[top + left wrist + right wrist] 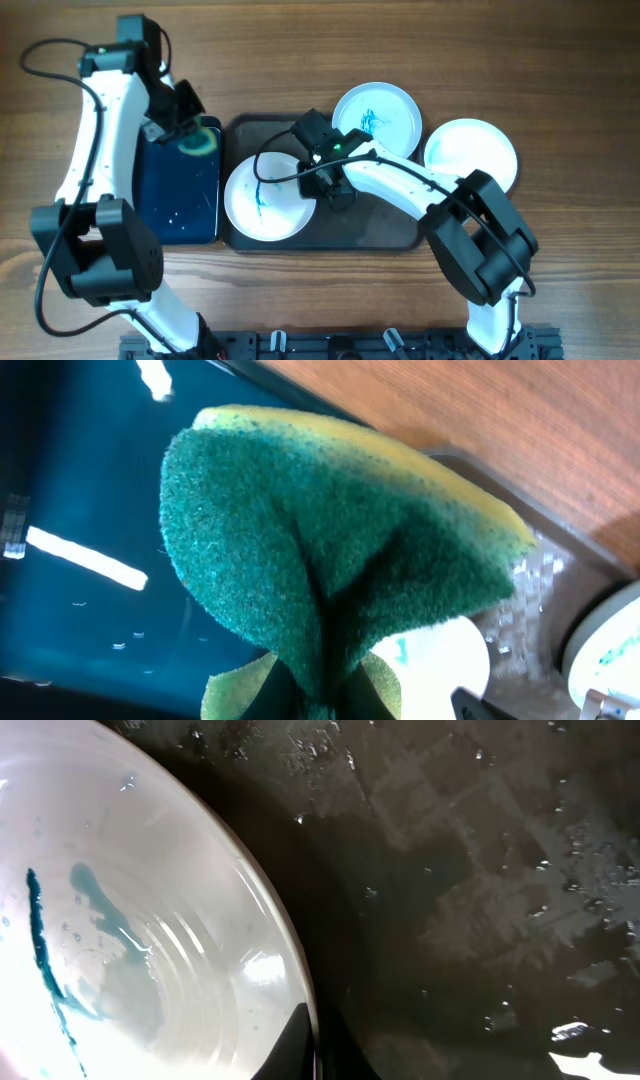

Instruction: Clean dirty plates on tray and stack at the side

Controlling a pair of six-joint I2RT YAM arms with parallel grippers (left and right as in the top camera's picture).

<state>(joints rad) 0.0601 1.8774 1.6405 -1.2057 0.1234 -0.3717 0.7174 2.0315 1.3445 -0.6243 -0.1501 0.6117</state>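
A white plate (262,200) with a blue-teal streak lies at the left end of the dark grey tray (375,228). My right gripper (320,182) is shut on that plate's right rim; the right wrist view shows the rim (290,970) pinched between the fingers (318,1055) over the wet tray (480,900). A pale blue plate (376,118) with teal scribbles sits at the tray's far right edge. A white plate (470,155) without visible marks lies on the table to the right. My left gripper (192,132) is shut on a green-and-yellow sponge (330,540).
A smaller black tray with a blue inside (180,195) stands left of the grey tray; the sponge hangs over its far right corner. It fills the left of the left wrist view (70,490). Bare wooden table (560,70) surrounds everything.
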